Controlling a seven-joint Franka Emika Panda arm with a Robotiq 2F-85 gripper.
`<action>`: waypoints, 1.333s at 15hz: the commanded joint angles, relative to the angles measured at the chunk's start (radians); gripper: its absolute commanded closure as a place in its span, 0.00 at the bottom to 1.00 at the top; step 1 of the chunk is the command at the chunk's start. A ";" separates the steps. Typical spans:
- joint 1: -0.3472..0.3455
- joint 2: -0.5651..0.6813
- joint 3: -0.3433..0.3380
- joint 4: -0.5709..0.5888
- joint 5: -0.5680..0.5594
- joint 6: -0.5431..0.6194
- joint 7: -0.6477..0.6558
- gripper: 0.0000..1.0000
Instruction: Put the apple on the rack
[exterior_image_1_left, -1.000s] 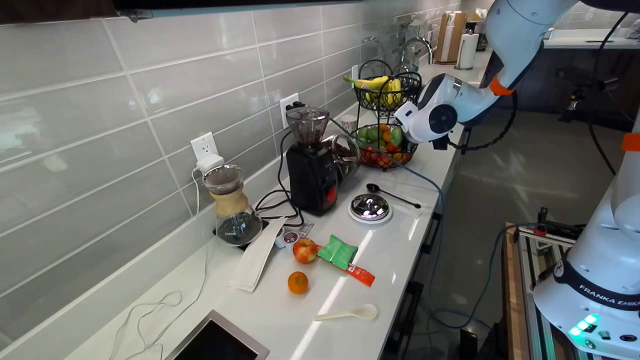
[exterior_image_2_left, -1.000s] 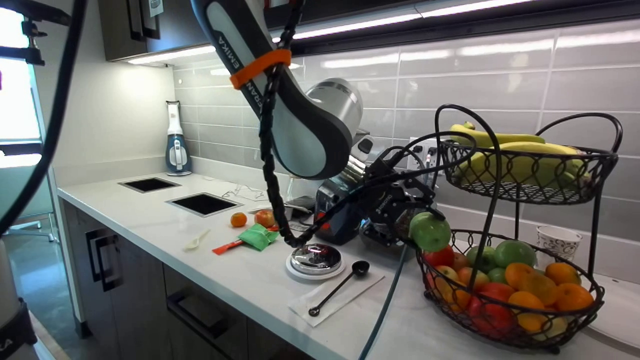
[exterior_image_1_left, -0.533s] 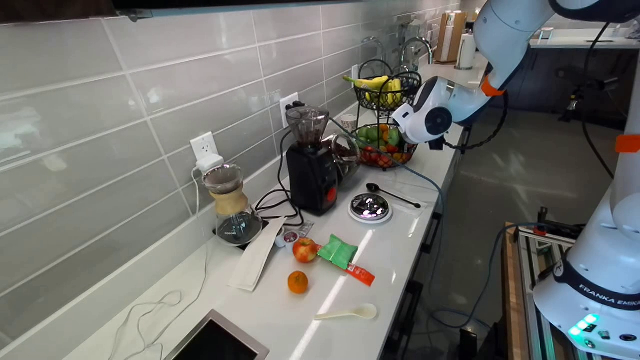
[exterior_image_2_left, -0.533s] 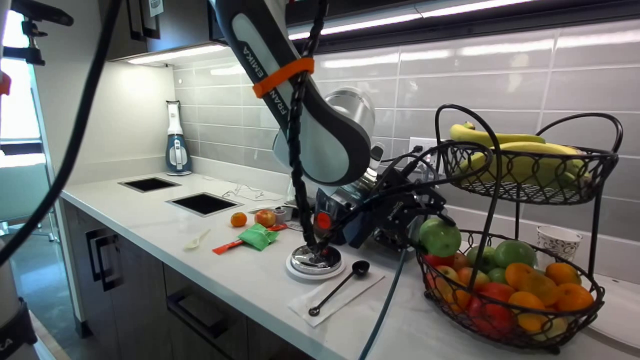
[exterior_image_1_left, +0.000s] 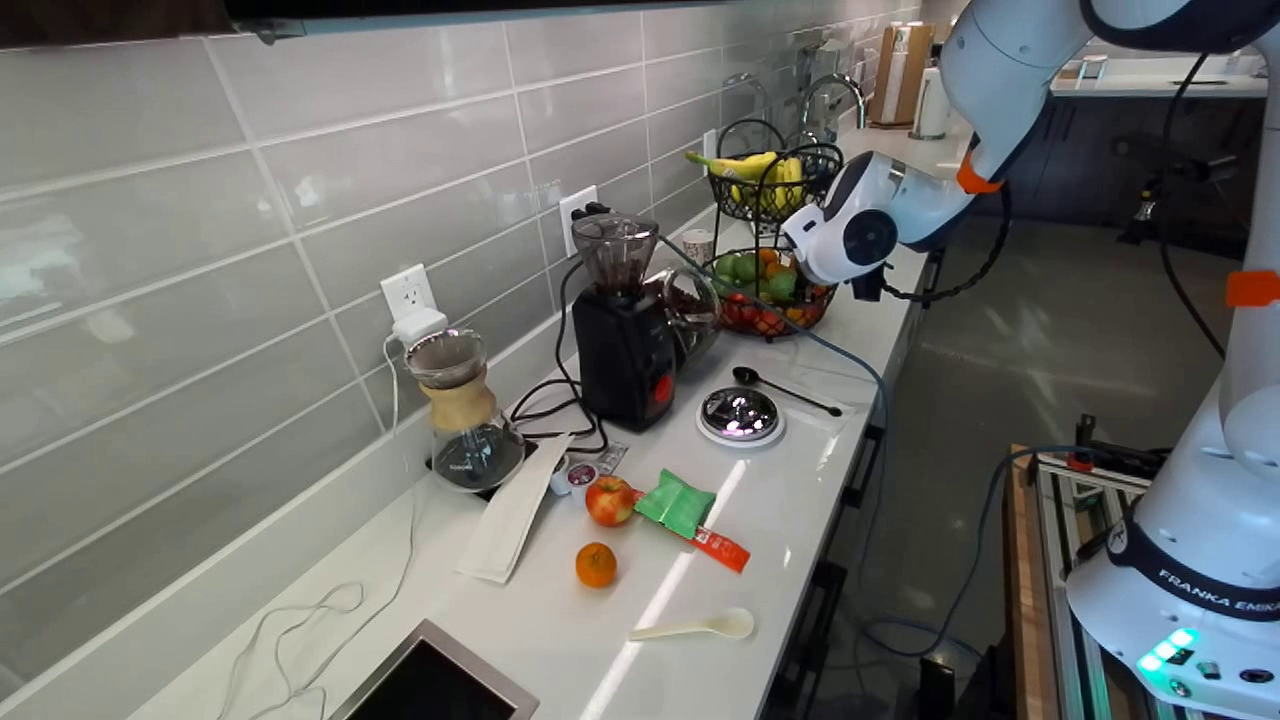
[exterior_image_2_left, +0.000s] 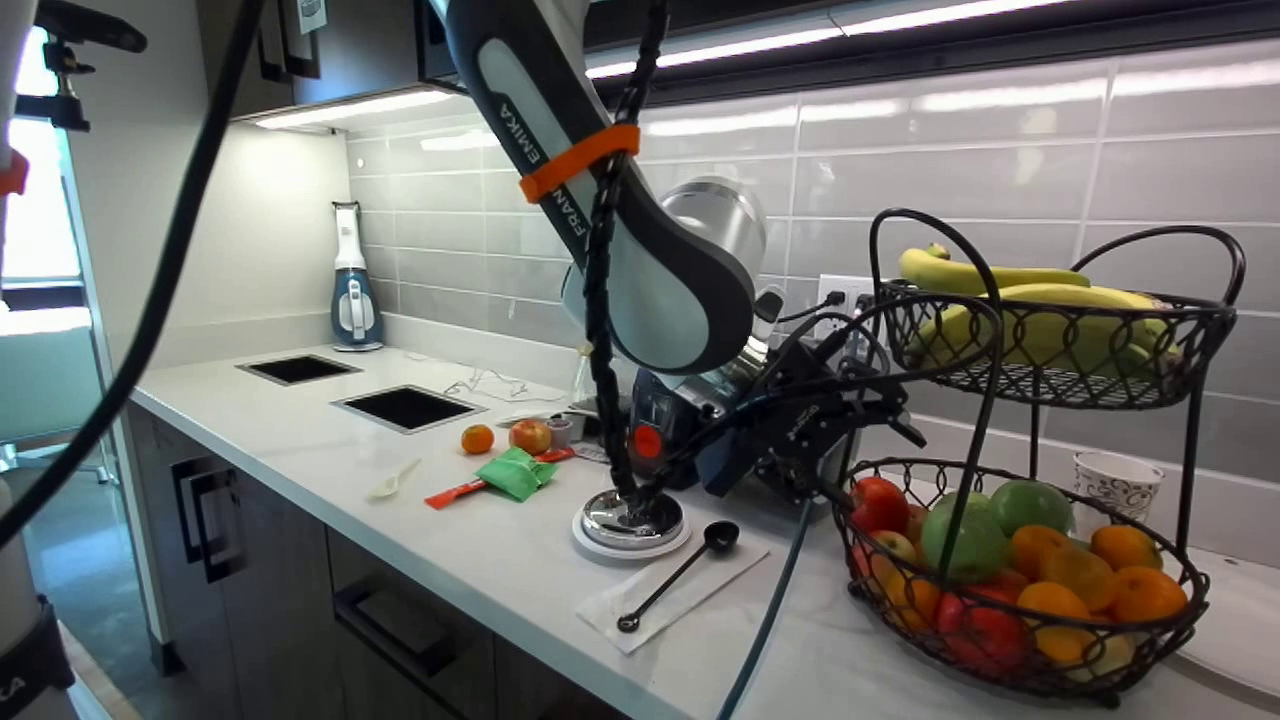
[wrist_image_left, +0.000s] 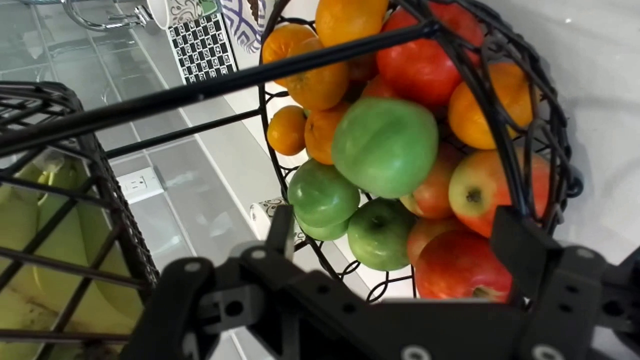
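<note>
Hanging close by the black wire rack (exterior_image_2_left: 1060, 386), the pincer (wrist_image_left: 400, 232) has its fingers (wrist_image_left: 522, 250) spread wide apart; from where I stand, the green apple (wrist_image_left: 385, 147) is in the lower basket (exterior_image_2_left: 1195, 590), among the other fruit (wrist_image_left: 462, 267).

Rack (exterior_image_2_left: 1060, 398) in all views.

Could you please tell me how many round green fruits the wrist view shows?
4, in the lower basket of the rack: the apple on top, a second fruit lower left, a third partly covered below it, a fourth to their right. Others may be hidden.
</note>
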 joint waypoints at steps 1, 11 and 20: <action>-0.006 -0.042 -0.006 -0.014 0.071 0.033 0.003 0.00; 0.036 -0.145 0.038 -0.154 0.459 -0.178 -0.176 0.00; 0.109 -0.242 0.080 -0.202 1.142 -0.527 -0.505 0.00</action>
